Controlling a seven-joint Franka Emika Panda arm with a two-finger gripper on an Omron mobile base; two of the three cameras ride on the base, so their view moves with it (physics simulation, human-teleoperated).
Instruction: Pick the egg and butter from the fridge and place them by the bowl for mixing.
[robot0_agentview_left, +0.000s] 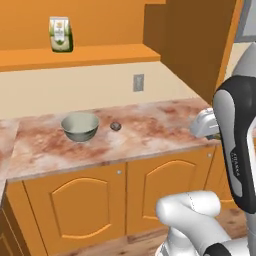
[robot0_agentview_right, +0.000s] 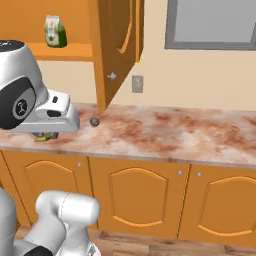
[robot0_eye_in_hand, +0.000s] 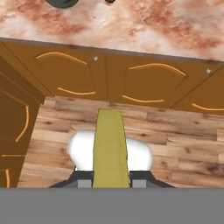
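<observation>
The pale grey-green bowl (robot0_agentview_left: 80, 126) stands on the marbled counter (robot0_agentview_left: 160, 127). A small speckled egg (robot0_agentview_left: 115, 126) (robot0_agentview_right: 94, 121) lies just to its right, apart from it. My gripper (robot0_eye_in_hand: 109, 181) is shut on the butter (robot0_eye_in_hand: 110, 144), a yellow stick that juts out between the fingertips. The hand (robot0_agentview_left: 205, 122) (robot0_agentview_right: 52, 117) hovers at the counter's front edge, to the right of the egg, with the butter (robot0_agentview_right: 46, 136) peeking out beneath it. In the hand view the bowl (robot0_eye_in_hand: 63, 3) and the egg (robot0_eye_in_hand: 109, 1) sit at the top edge. The fridge is out of view.
A green-and-white carton (robot0_agentview_left: 60, 34) (robot0_agentview_right: 55, 31) stands on the orange shelf above the counter. An open upper cabinet door (robot0_agentview_right: 117, 45) hangs over the counter behind the hand. Orange base cabinets (robot0_agentview_left: 85, 205) and a wooden floor (robot0_eye_in_hand: 183, 144) lie below.
</observation>
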